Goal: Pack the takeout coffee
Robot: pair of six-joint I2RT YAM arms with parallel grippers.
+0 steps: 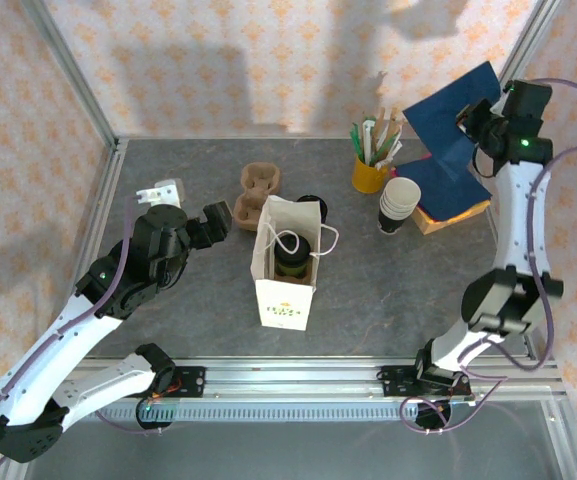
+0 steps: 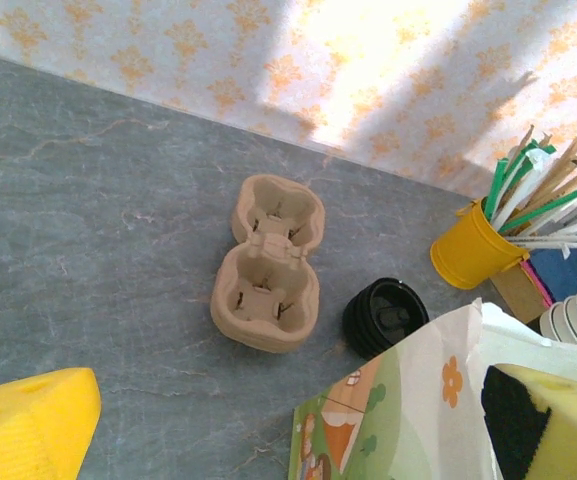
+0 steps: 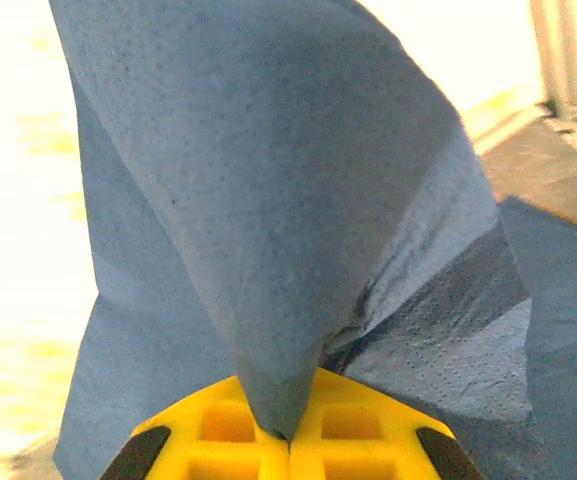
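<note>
Brown pulp cup carrier [image 1: 257, 192] on grey table [image 1: 168, 300]; further right, yellow cup of straws [image 1: 369, 175] beside stacked white cups [image 1: 398, 203] and blue napkins [image 1: 455, 190].

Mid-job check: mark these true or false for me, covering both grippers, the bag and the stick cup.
1. The right gripper is shut on a blue napkin. True.
2. The left gripper holds the cardboard cup carrier. False: it is open, and the carrier lies on the table apart from it.
3. The paper bag stands open. True.
4. The yellow cup of sticks lies tipped over. False: it stands upright.
</note>
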